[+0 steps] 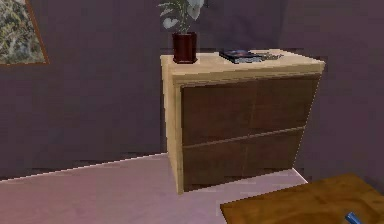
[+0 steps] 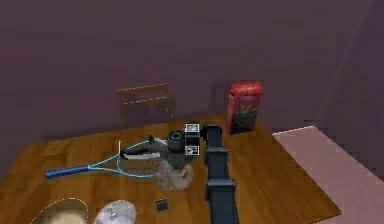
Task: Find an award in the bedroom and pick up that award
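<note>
Wood of a brown table (image 2: 275,175) is spread across the lower arm side view; the dark arm (image 2: 216,172) is raised over it from the bottom edge, and two white marker squares (image 2: 192,131) are set at its far end; the gripper (image 2: 155,147) is seen just left of them. A tennis racket (image 2: 100,166) with a blue handle is laid flat on the table, its head placed at the gripper's fingers; a greyish translucent lump (image 2: 174,176) is found on the table just beside the arm, below the gripper in the picture; whether this lump is the award cannot be told from its shape; whether anything is grasped by the gripper cannot be told either, since racket and lump are lying at it. A small dark object (image 2: 160,204) is set near the lump; a pale yellow dish (image 2: 60,212) and a grey round thing (image 2: 118,212) are placed at the table's near edge; a red package (image 2: 244,106) is stood upright at the far side; a wooden chair (image 2: 146,101) is drawn up behind the table.

In the forward view a light wooden dresser (image 1: 245,115) with two dark drawer fronts is stood against a purple wall (image 1: 100,90); a potted plant (image 1: 183,35) and a dark book (image 1: 245,56) are kept on its top, apart from each other; a framed picture (image 1: 20,35) is hung at the left edge; a corner of the brown table is seen at the bottom right.
</note>
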Robot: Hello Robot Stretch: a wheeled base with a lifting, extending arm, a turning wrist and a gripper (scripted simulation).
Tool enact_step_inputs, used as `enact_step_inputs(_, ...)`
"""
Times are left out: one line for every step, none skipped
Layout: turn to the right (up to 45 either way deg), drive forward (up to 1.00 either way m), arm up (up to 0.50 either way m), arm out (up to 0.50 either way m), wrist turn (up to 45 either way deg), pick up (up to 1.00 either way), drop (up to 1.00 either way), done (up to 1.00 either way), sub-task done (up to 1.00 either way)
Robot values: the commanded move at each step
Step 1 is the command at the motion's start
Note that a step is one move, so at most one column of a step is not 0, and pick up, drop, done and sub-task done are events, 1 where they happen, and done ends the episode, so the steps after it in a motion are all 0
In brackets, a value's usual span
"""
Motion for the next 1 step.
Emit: enact_step_inputs(0.0,0.0,0.0,0.0,24.0,0.0,0.0,0.0,0.0)
